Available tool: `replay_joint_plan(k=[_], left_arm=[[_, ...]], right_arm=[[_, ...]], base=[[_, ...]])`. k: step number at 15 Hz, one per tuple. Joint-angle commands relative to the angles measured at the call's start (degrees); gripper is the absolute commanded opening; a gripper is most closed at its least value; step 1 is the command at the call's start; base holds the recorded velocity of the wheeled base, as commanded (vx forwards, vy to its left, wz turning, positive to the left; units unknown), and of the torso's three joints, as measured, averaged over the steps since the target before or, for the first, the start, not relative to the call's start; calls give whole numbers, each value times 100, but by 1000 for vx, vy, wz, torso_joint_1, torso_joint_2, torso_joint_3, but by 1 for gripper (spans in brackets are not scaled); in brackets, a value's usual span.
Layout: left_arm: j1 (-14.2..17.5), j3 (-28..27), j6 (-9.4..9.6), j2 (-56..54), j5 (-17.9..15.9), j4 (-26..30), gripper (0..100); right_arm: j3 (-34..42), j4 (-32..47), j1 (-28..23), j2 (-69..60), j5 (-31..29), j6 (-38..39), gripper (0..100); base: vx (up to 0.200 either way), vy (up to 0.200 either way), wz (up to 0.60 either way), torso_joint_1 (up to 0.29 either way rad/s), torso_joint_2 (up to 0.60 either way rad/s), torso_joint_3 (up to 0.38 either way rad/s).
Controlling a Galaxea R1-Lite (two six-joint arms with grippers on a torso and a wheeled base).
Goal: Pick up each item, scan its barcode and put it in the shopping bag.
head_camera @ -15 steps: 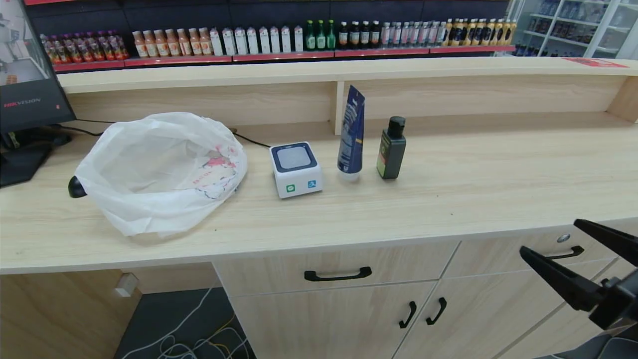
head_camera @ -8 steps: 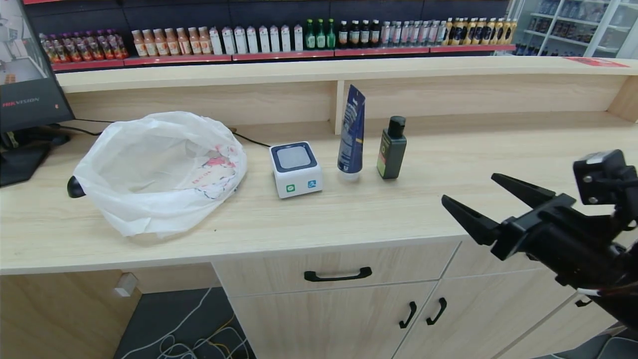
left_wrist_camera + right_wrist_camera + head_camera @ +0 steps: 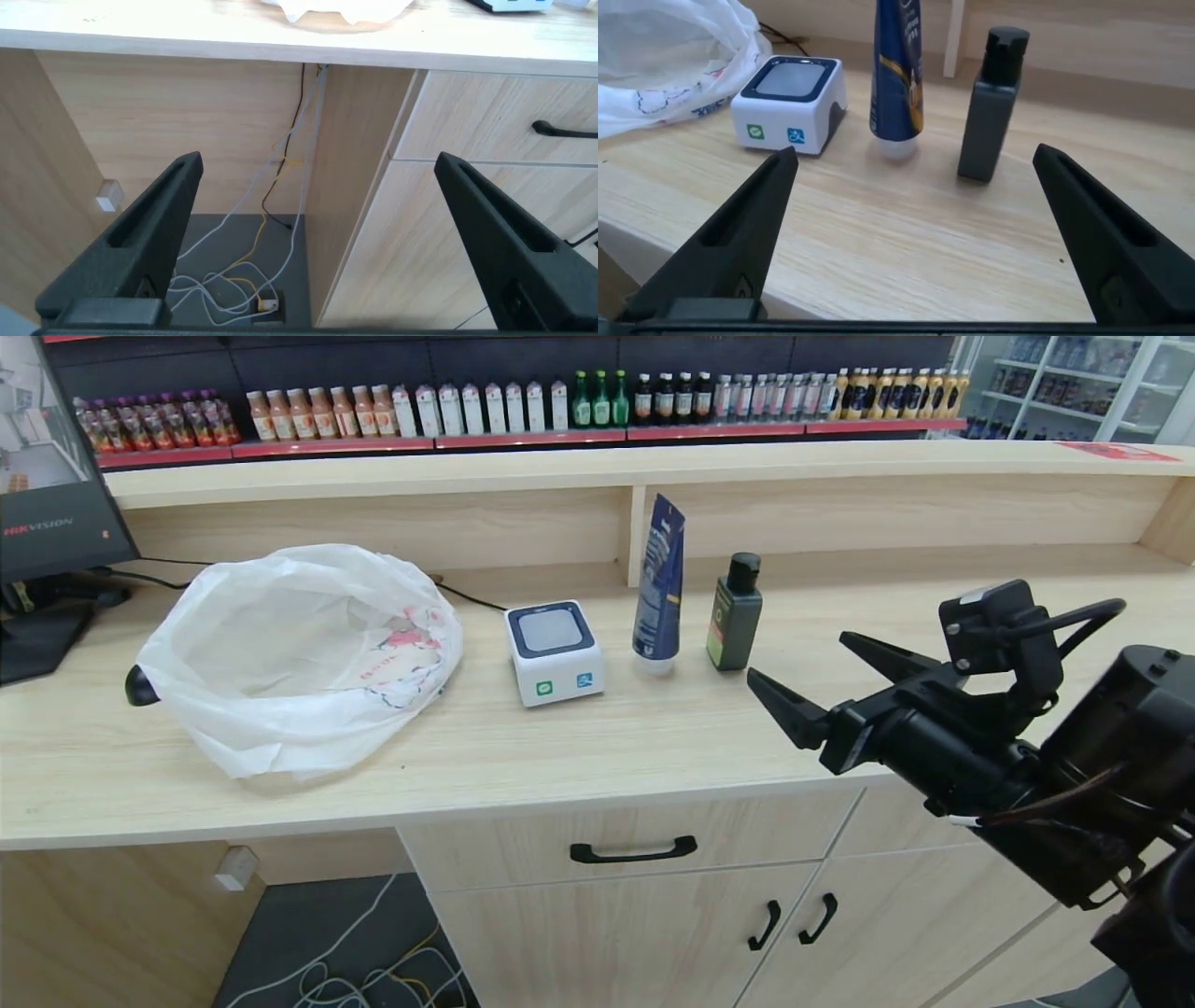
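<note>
In the head view the job reads as just starting: the first pick is under way, nothing is gripped, and nothing can be made out inside the shopping bag, which sits open at centre left of the frame. The right gripper reaches in from the lower right, level over the counter, its pincer spread wide and pointing at the dark bottle, which stands upright just right of centre. The blue tube stands on its cap just beside the bottle, and the scanner sits between the tube and the bag. The bottle is the nearer item, so it looks like the likely target. The next move calls for easing forward until the fingers pass either side of it, without knocking the tube, then closing. In the left wrist view the left gripper hangs below the counter edge in front of the cabinet, pincer wide and holding nothing, with loose cables on the floor beyond. In the right wrist view the bottle stands nearer one finger than the other, so the arm would probably need a small sideways correction.
</note>
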Motion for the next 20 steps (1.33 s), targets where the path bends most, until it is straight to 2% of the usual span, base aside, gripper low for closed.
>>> replay_joint_plan(k=[1, 3, 5, 10, 20], left_arm=[[1, 0, 3, -2, 3, 0, 100], [1, 0, 3, -2, 3, 0, 100], [1, 0, 3, -2, 3, 0, 100], [1, 0, -6, -2, 3, 0, 100], [1, 0, -6, -2, 3, 0, 100]], right_arm=[[-104, -4, 48, 28, -140, -30, 100], [-244, -4, 153, 36, -544, -74, 100], [-323, -13, 514, 142, -1106, -66, 100], [-306, -330, 619, 142, -1168, -22, 100], [-244, -435, 619, 195, -1150, 14, 100]], base=[[0, 0, 0, 0, 0, 0], [0, 0, 0, 0, 0, 0], [0, 0, 0, 0, 0, 0], [0, 0, 0, 0, 0, 0], [0, 0, 0, 0, 0, 0]])
